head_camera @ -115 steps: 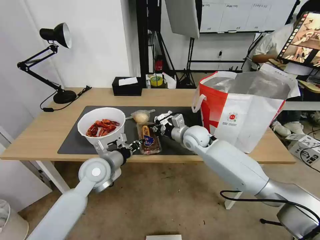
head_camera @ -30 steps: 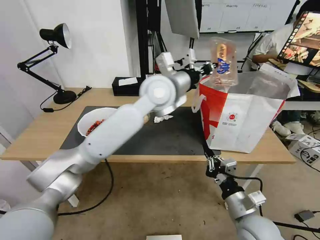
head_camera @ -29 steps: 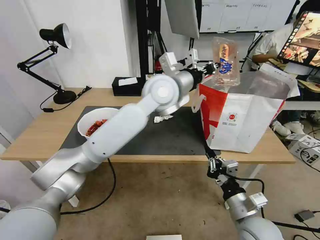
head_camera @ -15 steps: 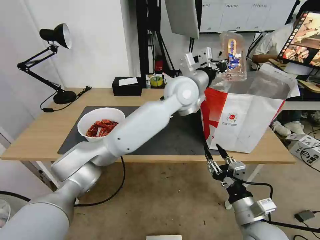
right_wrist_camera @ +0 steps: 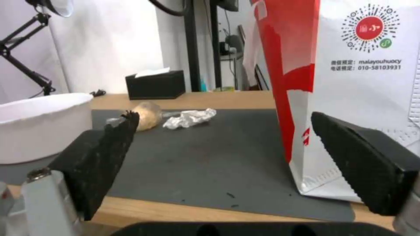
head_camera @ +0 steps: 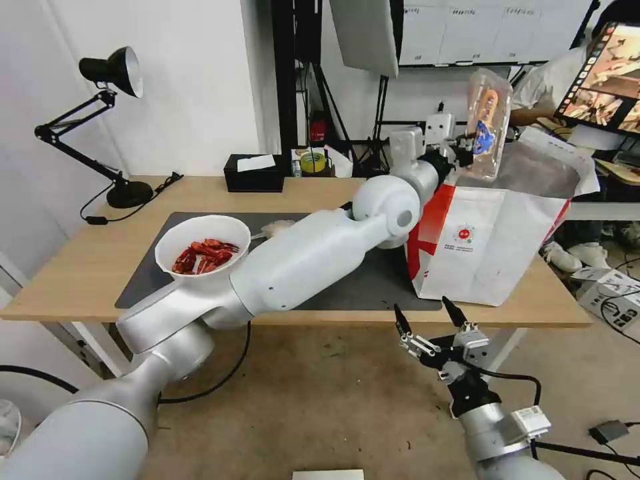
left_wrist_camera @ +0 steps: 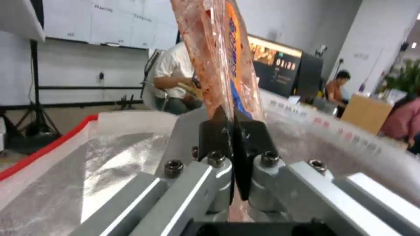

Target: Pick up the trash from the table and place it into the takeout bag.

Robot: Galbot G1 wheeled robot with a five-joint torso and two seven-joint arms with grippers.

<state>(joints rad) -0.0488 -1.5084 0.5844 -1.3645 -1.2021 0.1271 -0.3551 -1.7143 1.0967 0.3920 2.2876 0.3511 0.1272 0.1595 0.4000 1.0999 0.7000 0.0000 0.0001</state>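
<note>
I have the left gripper (head_camera: pixel 468 144) raised over the open mouth of the takeout bag (head_camera: pixel 493 247), its fingers clamped on the lower edge of the clear hinged tray (head_camera: pixel 489 117), which stands upright above them with the bag's foil lining directly beneath. I judge this the drop step for the tray: next I should lower slightly and let go so it falls inside without catching the rim. My right gripper (head_camera: pixel 432 327) waits spread open in front of the table (head_camera: pixel 87 267) edge, with the bowl of shells (head_camera: pixel 202 250), small bag (right_wrist_camera: pixel 146 119) and tissue (right_wrist_camera: pixel 190 118) still on the mat beyond it.
</note>
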